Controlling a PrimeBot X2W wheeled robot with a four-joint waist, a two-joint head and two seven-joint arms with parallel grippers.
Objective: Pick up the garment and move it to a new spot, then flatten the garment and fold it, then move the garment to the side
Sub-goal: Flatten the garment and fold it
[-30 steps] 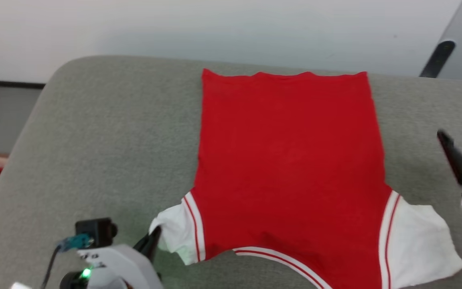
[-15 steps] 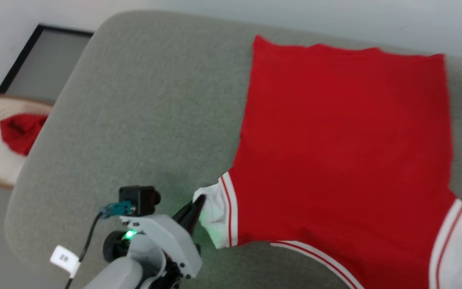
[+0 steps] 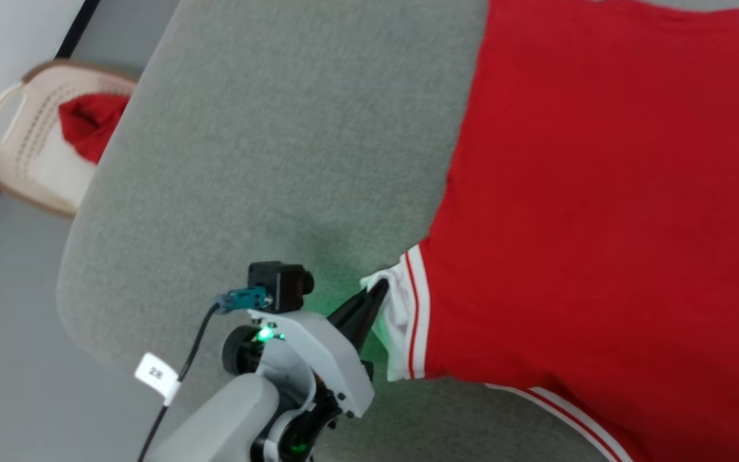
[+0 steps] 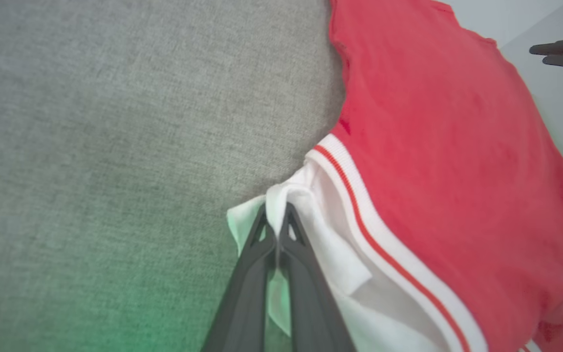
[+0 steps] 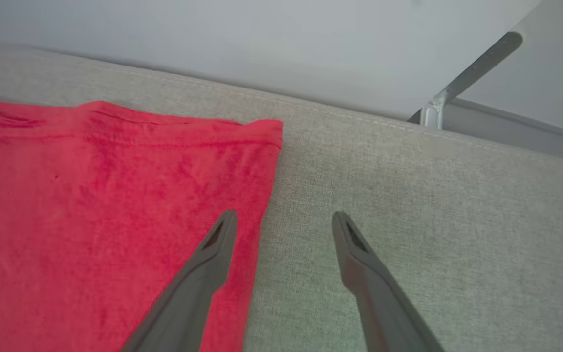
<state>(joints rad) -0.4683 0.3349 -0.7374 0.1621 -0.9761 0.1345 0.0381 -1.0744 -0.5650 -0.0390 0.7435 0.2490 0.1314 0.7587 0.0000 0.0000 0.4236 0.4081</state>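
Observation:
The garment (image 3: 600, 192), a red shirt with white sleeves and striped trim, lies spread flat on the grey cushioned surface (image 3: 267, 147). My left gripper (image 3: 377, 292) is shut on the edge of the garment's white left sleeve (image 4: 311, 230), which bunches up between its dark fingers. In the left wrist view the sleeve fabric is pinched at the fingertips of the left gripper (image 4: 276, 215). My right gripper (image 5: 284, 220) hangs open above the garment's far right edge (image 5: 262, 161), one finger over the red fabric and the other over the bare cushion.
A beige perforated basket (image 3: 29, 147) holding a plain red cloth (image 3: 90, 125) stands on the floor past the cushion's left edge. A grey bracket (image 5: 467, 80) rises by the wall behind the cushion. Bare cushion stretches left of the garment.
The head camera has swung left and down, bringing the basket into view. My left gripper stays shut on the white sleeve, which looks more bunched and pulled in.

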